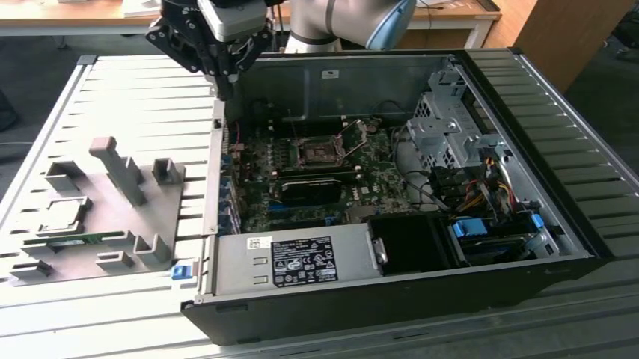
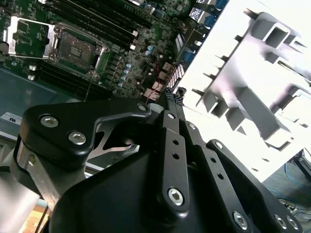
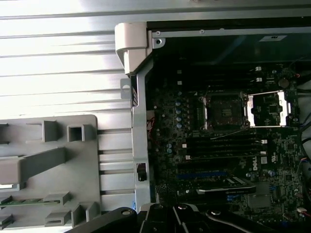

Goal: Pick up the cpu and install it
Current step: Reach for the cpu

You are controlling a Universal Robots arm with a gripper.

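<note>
Claw [image 1: 221,90] closed, holding nothing, near case [image 1: 399,295] edge; cpu [image 1: 64,214] resting on grey fixture [image 1: 105,217].

The exterior view looks down on the whole computer case [image 1: 399,303]; both wrist views, nearer, share its socket [image 2: 77,48] [image 3: 221,112].

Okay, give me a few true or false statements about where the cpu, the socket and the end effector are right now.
1. The cpu lies on the grey fixture tray, outside the computer case. True.
2. The socket on the motherboard has its cover shut. False: the cover is flipped open.
3. The end effector is gripping the cpu. False: it hangs over the case's wall, apart from the cpu.
4. A green memory stick lies beside the cpu on the tray. True.
</note>
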